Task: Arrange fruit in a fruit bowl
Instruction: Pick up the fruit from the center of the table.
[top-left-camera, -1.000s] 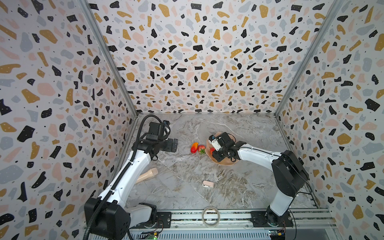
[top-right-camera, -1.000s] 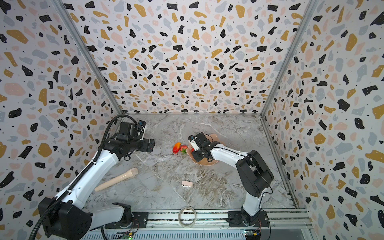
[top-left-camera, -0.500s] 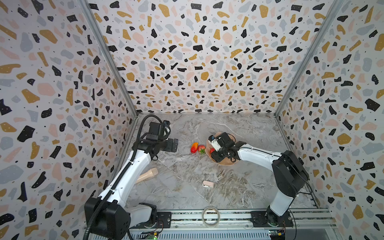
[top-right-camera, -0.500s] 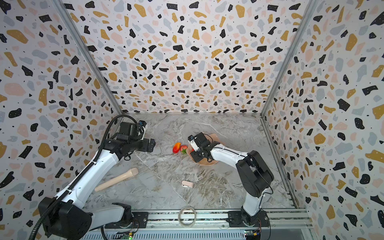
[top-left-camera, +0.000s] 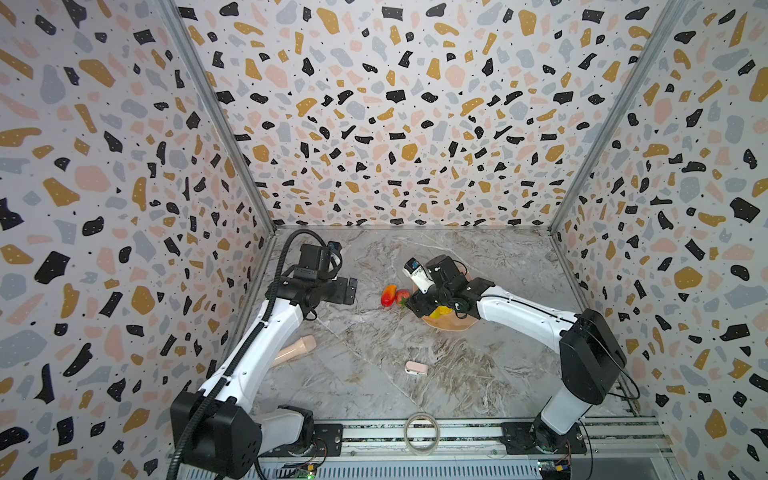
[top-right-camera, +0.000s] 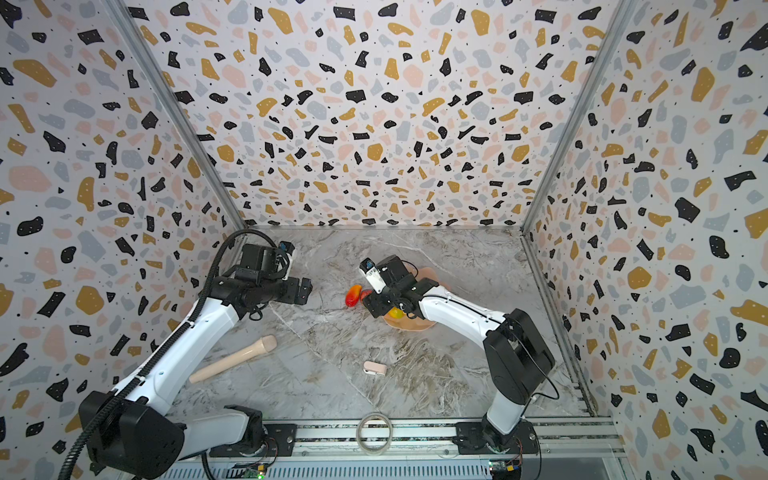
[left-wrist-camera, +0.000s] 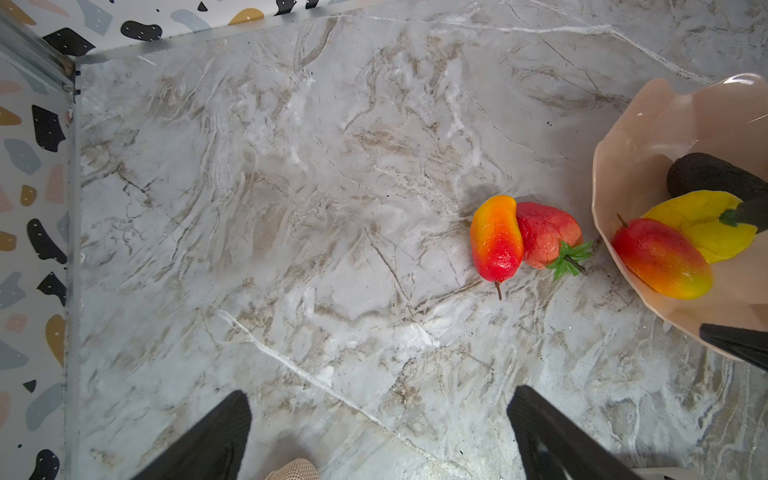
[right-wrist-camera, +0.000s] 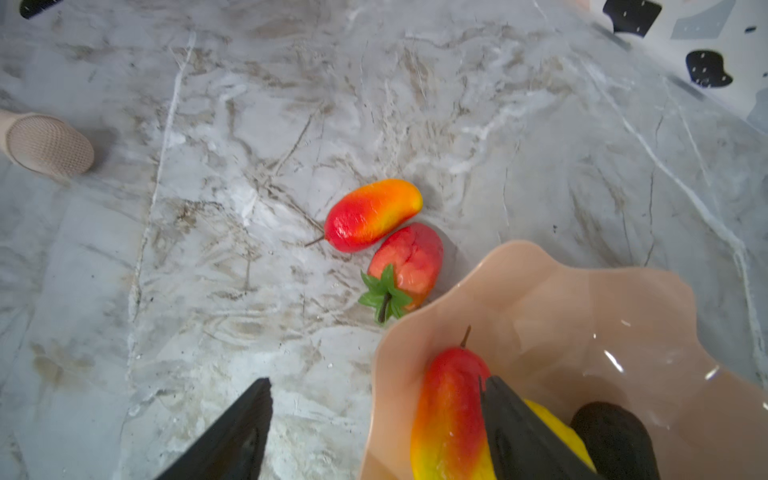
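Right gripper (right-wrist-camera: 374, 382): jaws apart, straddling fruit bowl (right-wrist-camera: 582, 299) rim, mango (right-wrist-camera: 451, 407) in bowl beside inner finger. Left gripper (left-wrist-camera: 380, 395): jaws spread wide, unloaded. Second mango (right-wrist-camera: 372, 216) touches strawberry (right-wrist-camera: 409, 259).

Wearing glossy white shells along the long links of the left arm (top-left-camera: 266, 345) and the right arm (top-left-camera: 523, 311), each dotted with small dark screws. Capping the elbows and shoulders in matte black, boxy housings. Carrying a ribbed black cable hose (top-left-camera: 286, 251) over the left arm and a thin black wire (top-left-camera: 623, 370) beside the right arm's big black joint. Bearing a small white camera block (top-left-camera: 417, 276) at the right wrist. Ending in flat, black, tapering fingers (left-wrist-camera: 212, 432).
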